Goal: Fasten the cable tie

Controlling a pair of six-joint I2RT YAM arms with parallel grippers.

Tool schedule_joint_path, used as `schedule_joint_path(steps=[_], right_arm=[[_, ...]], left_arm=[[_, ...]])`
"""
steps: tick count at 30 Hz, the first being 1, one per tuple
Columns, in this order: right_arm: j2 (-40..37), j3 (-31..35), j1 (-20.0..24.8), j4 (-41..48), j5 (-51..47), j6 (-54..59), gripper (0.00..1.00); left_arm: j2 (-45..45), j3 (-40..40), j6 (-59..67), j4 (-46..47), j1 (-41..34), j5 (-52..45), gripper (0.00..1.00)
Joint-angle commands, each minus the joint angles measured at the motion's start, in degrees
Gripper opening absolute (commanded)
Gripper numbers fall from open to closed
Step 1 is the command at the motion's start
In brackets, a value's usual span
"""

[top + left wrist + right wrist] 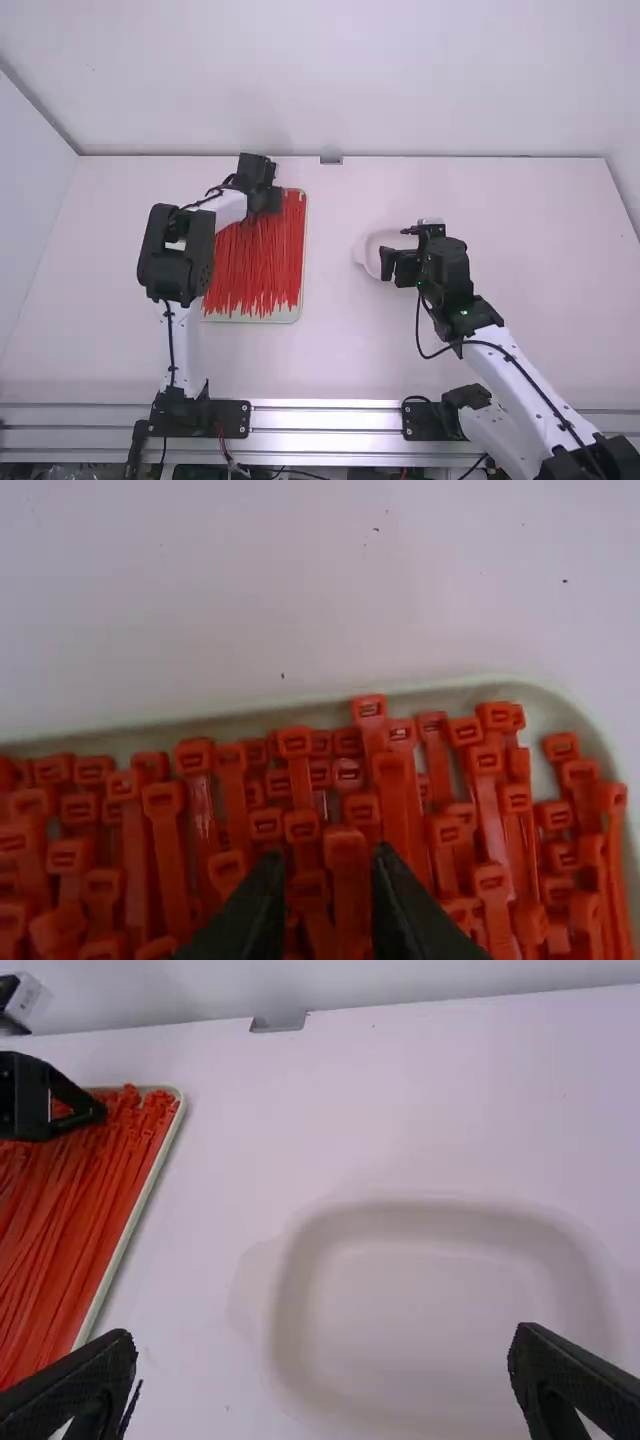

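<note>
A heap of orange cable ties (255,262) lies in a pale tray (303,250) left of the table's middle. My left gripper (263,198) is down at the far end of the heap. Its black fingers (262,905) stand close together among the tie heads (290,742), with one orange tie (345,865) between them, not yet pinched. My right gripper (397,264) hovers wide open over a white dish (368,252), nothing between its fingers (95,1370). From the right wrist, the dish (430,1215) looks empty, with the ties (60,1220) and left gripper (35,1105) off to one side.
A small grey bracket (331,157) sits at the table's far edge against the wall. Bare white table surrounds the tray and dish, with wide room to the right. An aluminium rail (320,415) runs along the front by the arm bases.
</note>
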State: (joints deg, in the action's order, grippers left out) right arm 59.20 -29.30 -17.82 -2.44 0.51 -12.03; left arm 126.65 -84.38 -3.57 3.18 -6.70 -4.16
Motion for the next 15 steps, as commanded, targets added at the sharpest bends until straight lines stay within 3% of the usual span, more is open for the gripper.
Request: schedule_joint_path(steps=[1, 10, 15], right_arm=[[0.28, -2.23, -0.22, -0.11, -0.15, -0.13, 0.99], [0.28, -2.23, -0.22, -0.15, -0.15, -0.13, 0.99], [0.28, -2.23, -0.24, -0.15, -0.15, -0.13, 0.99]], left_arm=[[0.87, 0.13, -0.07, -0.02, -0.04, 0.17, 0.18], [0.85, 0.11, -0.09, -1.49, -0.07, 0.17, 0.03], [0.85, 0.09, -0.11, -1.77, -0.04, 0.2, 0.02]])
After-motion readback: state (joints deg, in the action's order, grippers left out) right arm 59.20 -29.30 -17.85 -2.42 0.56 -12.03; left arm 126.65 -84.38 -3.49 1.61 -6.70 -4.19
